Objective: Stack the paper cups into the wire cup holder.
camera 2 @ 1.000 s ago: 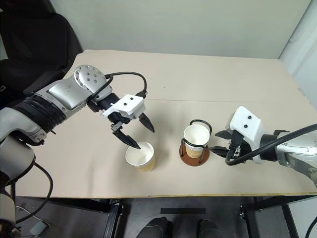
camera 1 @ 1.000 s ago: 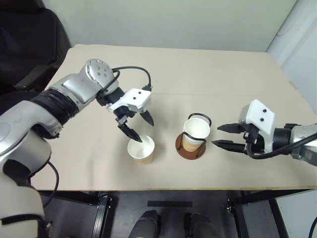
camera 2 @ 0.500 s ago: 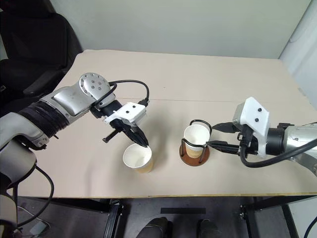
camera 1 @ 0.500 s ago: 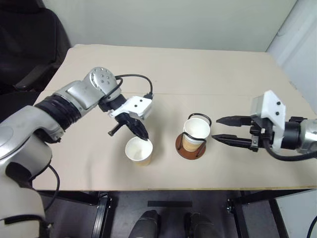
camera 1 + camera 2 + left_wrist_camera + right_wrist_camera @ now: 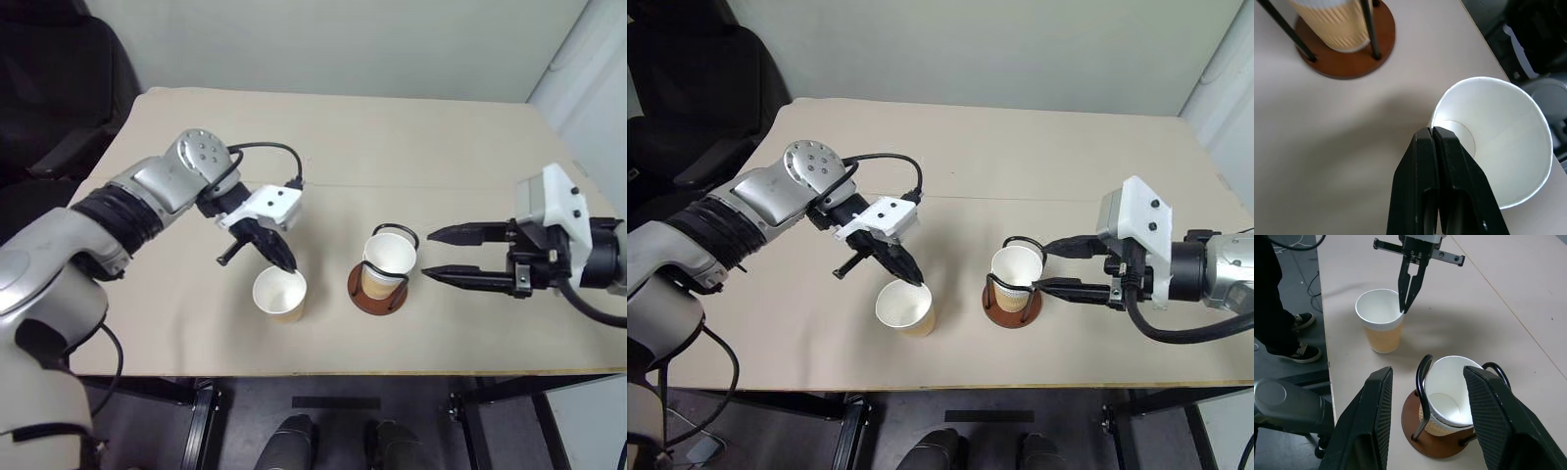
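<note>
Beige table (image 5: 411, 147): left end effector (image 5: 290, 269) (pressed together) on paper cup (image 5: 281, 297) rim.

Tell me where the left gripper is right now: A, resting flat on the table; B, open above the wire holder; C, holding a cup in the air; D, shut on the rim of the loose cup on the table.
D: the left gripper is pinched shut on the rim of the loose paper cup, which stands on the table.
</note>
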